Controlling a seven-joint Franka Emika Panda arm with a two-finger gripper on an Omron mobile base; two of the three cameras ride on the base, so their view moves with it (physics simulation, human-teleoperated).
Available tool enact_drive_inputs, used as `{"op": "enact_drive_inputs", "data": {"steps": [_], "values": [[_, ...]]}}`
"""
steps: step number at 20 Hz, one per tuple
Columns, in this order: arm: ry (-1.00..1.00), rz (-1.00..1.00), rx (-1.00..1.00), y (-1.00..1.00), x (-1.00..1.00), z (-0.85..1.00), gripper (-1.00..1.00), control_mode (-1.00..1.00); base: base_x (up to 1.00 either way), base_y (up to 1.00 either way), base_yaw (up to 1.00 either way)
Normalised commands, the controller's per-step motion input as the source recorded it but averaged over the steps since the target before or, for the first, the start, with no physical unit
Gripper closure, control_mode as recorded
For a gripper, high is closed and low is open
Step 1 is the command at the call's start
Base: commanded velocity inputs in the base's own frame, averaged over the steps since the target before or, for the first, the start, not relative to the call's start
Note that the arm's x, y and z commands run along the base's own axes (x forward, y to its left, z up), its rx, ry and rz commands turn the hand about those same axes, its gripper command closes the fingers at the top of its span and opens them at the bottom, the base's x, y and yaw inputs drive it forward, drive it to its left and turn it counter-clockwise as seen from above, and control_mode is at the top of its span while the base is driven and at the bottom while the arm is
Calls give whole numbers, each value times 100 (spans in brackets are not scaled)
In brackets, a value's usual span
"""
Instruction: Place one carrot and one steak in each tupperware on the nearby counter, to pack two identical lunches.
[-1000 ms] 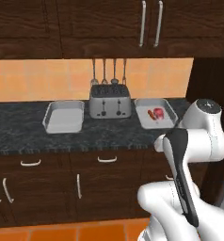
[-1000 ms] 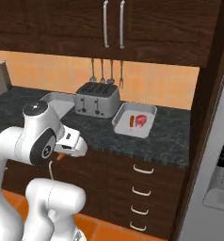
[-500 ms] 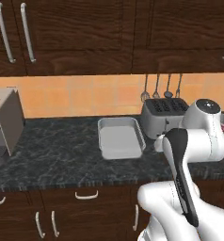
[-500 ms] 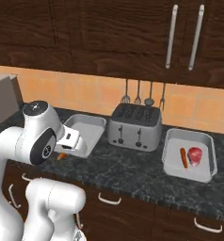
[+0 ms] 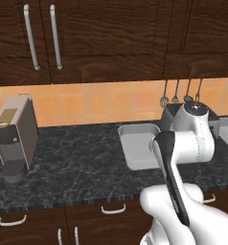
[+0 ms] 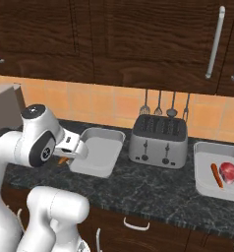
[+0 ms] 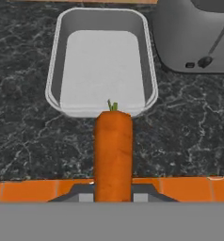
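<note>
A silver toaster is standing near the back wall, its slots facing up and its levers showing on the front. Four utensils are hanging on the orange tiled backsplash just above it. A boxy grey coffee machine is sitting well apart to the left. Dark wood upper cabinets are running overhead, carrying long silver handles.
</note>
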Motion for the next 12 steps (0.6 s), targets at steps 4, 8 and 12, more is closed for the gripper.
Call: {"op": "enact_drive_inputs", "data": {"steps": [4,8,12], "values": [[0,-4,-1,5,100,-37,100,-100,0,0,0],[0,-1,0,11,100,-40,100,-100,0,0,0],[4,-1,0,35,94,-36,100,-100,0,0,0]]}}
